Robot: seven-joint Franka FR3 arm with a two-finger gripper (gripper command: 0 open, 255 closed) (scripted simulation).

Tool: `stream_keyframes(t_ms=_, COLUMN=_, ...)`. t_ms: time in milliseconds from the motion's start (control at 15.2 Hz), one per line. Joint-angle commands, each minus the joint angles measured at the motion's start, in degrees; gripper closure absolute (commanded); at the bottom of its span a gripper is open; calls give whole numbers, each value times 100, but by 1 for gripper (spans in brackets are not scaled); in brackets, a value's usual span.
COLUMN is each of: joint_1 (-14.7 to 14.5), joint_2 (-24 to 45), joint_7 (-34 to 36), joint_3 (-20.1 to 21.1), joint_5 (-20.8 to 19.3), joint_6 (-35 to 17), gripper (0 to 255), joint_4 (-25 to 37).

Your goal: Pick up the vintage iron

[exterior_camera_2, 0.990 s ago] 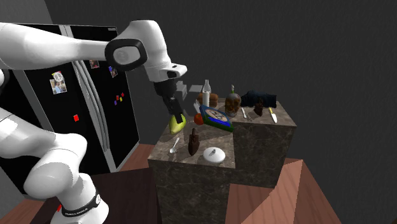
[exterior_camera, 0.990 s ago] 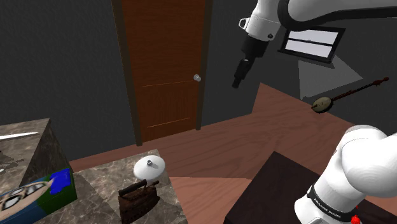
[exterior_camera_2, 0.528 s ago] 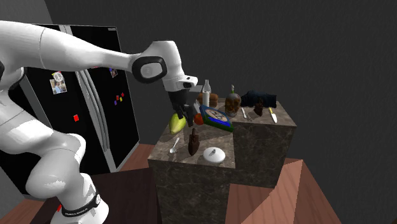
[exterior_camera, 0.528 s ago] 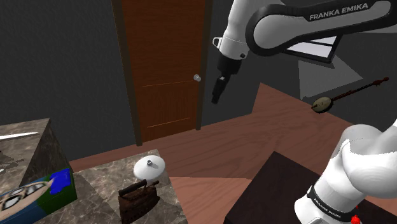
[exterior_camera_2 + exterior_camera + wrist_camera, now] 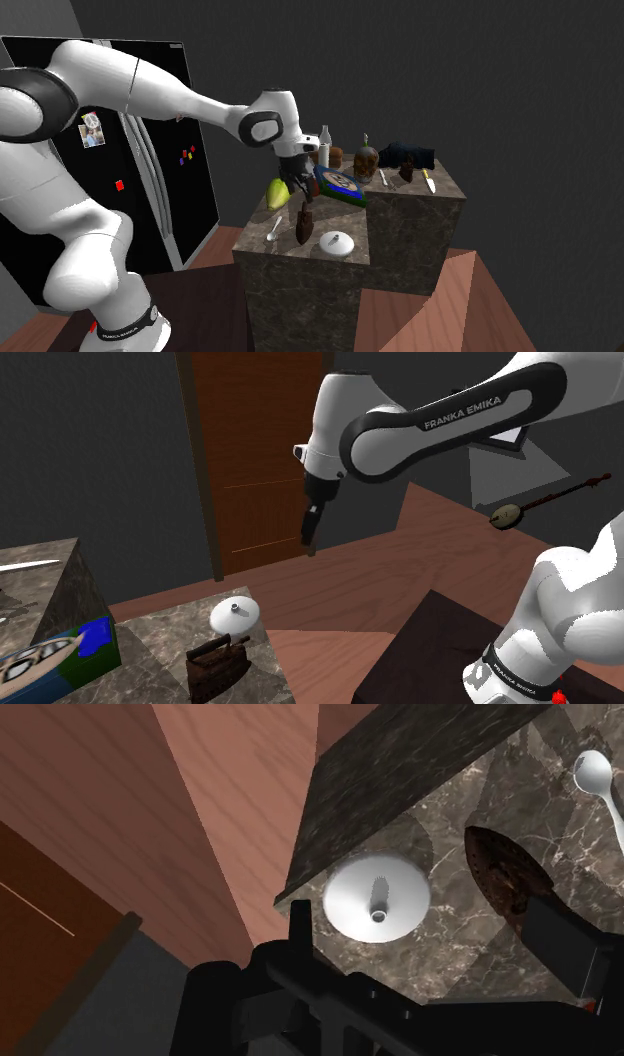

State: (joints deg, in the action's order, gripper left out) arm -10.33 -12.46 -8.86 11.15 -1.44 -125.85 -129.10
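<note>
Rusty brown vintage iron (image 5: 215,664) sits untouched on the dark marbled surface (image 5: 165,637) — we've swung in toward it, black fingers (image 5: 560,949) seemingly parted, empty — descent remains.

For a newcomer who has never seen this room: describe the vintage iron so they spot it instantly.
Beside the black fridge stands a stepped marble counter. On its lower step, the iron sits between a spoon and a round white lid. It alone is dark rusty brown, wedge-shaped, with a handle on top.
</note>
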Motion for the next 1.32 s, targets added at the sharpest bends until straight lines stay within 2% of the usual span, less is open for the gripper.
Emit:
stream_keyframes(t_ms=0, joint_1=-62, joint_2=419, joint_7=31, joint_3=114, joint_5=-87, joint_6=-181, gripper=0, joint_4=187)
stream_keyframes(t_ms=660, joint_1=-471, joint_2=2243, joint_7=240, joint_3=510, joint_5=-735, joint_6=-800, gripper=0, joint_4=1067)
stream_keyframes(t_ms=1254, joint_1=-1074, joint_2=3907, joint_7=382, joint_3=597, joint_5=-1414, joint_6=-1003, gripper=0, joint_4=2186)
